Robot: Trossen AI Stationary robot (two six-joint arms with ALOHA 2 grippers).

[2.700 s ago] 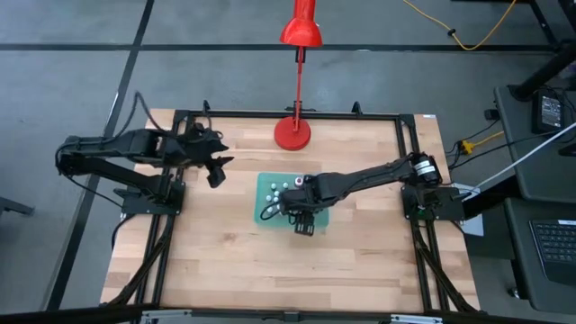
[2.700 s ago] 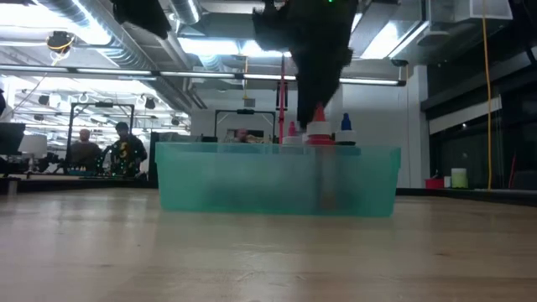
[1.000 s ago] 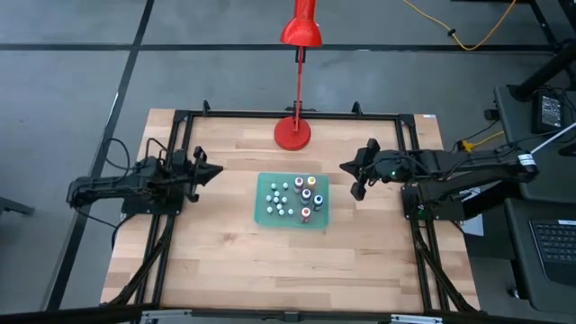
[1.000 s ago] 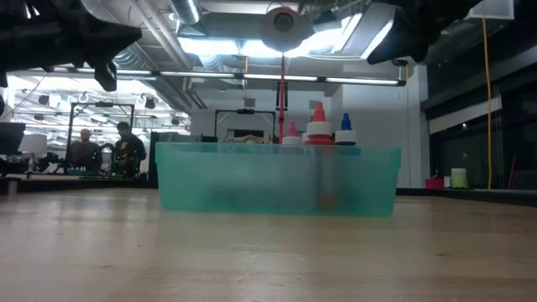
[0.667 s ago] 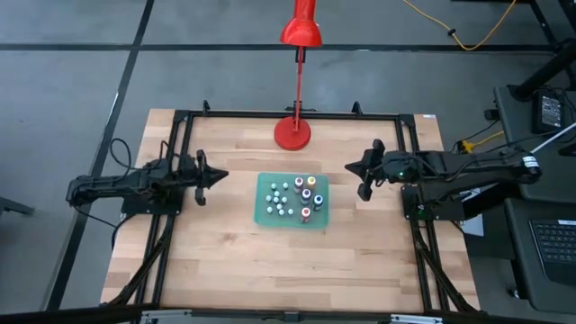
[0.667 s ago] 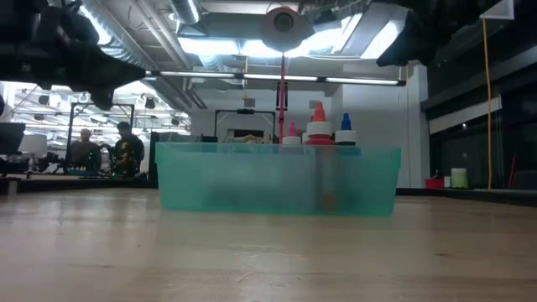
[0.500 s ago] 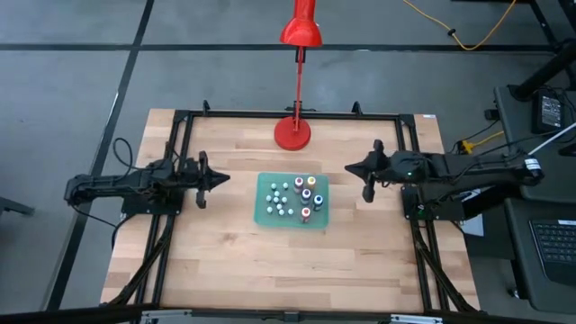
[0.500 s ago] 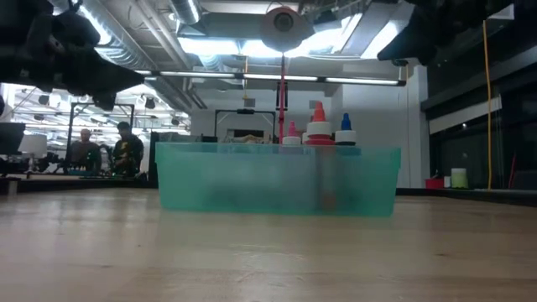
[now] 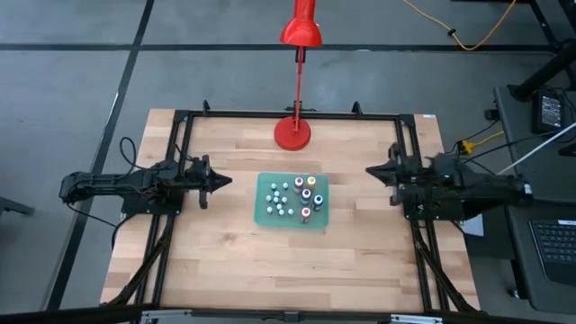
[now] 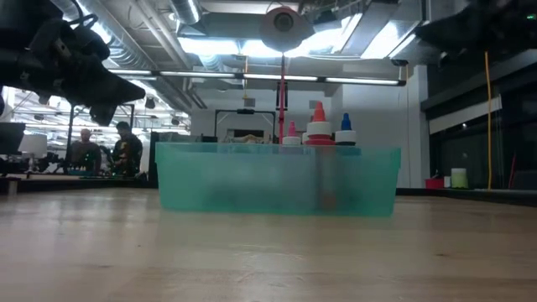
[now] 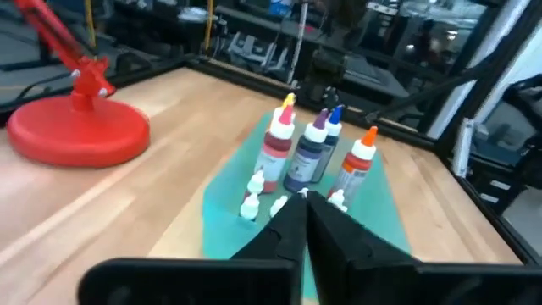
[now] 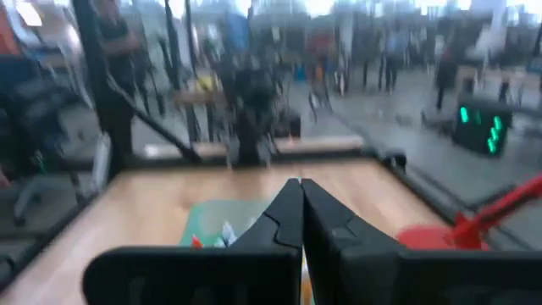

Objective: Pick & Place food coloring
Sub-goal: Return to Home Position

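Left gripper (image 11: 303, 196) and right gripper (image 12: 298, 182), both closed empty, plain in wrist views; food coloring (image 9: 306, 193) in green bin (image 9: 263, 214).

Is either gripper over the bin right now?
No, the left gripper and right gripper sit at opposite sides, both well clear of the bin.

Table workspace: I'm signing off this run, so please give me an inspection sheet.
Surface: wooden table, carrying only the green bin and the red lamp.
Job's things: food coloring bottles all stand inside the green bin; none on the wood.
Clutter: red lamp, its base beyond the bin.
Pincers: left pincer shut, empty, left of the bin; right pincer shut, empty, right of it.
Cables: yellow cable on the floor, off the table.
Surroundings: people at desks far behind.
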